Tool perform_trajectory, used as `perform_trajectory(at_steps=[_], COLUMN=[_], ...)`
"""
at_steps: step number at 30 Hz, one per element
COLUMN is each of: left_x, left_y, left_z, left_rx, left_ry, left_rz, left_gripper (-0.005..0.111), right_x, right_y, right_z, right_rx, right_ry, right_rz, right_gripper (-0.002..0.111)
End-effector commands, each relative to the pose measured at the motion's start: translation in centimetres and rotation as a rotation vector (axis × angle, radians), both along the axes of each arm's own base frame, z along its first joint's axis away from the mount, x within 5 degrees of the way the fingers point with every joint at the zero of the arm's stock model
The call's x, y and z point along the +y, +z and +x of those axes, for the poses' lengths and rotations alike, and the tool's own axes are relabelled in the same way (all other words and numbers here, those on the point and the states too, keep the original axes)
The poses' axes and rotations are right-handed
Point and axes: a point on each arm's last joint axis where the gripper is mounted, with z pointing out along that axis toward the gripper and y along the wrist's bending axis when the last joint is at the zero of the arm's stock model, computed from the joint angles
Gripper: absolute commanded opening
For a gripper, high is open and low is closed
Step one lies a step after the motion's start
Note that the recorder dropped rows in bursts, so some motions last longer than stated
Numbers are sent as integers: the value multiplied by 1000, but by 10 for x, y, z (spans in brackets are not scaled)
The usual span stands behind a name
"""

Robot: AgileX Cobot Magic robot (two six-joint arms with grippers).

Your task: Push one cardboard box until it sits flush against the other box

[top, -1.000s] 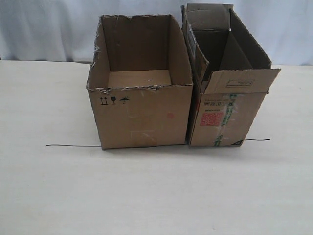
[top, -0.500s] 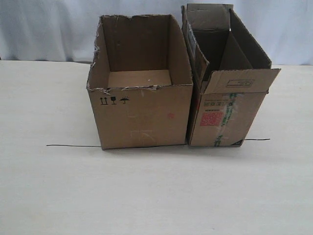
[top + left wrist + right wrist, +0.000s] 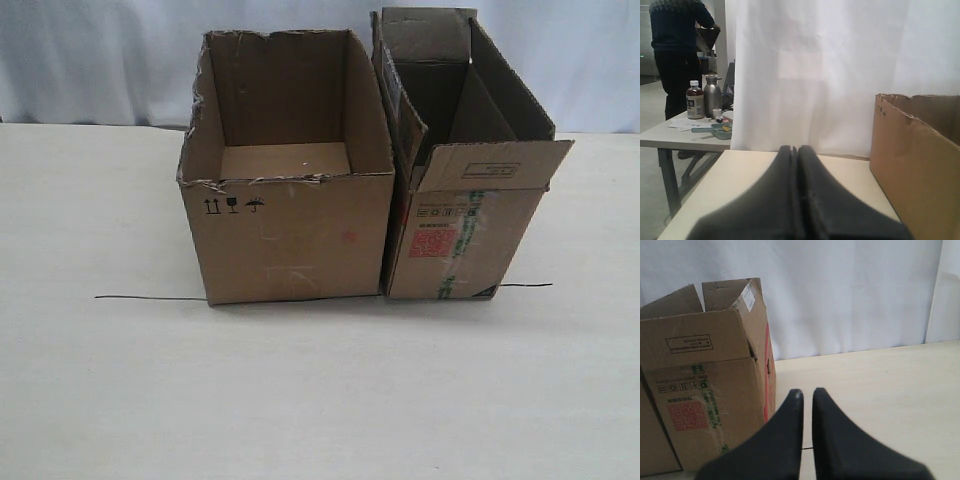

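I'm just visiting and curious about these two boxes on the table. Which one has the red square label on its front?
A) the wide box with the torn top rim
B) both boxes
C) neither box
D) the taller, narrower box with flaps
D: the red label sits on the front of the taller box, beside green-printed tape; the wide torn-rimmed box shows only small black symbols.

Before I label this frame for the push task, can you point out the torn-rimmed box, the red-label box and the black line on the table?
torn-rimmed box (image 3: 290, 240): exterior view, front face.
red-label box (image 3: 455, 245): exterior view, front face beside the red label.
black line (image 3: 150, 298): exterior view, stretch left of the boxes.
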Motion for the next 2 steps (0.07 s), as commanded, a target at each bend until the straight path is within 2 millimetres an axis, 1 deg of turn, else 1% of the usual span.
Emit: perform_trajectory(at_steps=[1,2], left_x=[0,0], left_y=[-1,-1], left_z=[0,0], left_rx=[0,0], left_ry=[1,1], left_rz=[-4,-4], left_gripper=[0,0], right_x=[0,0], right_y=[-2,-2], right_z=[0,0], right_rx=[3,3], right_ry=[-2,-2], right_rz=[-6,-6], right_gripper=[5,5])
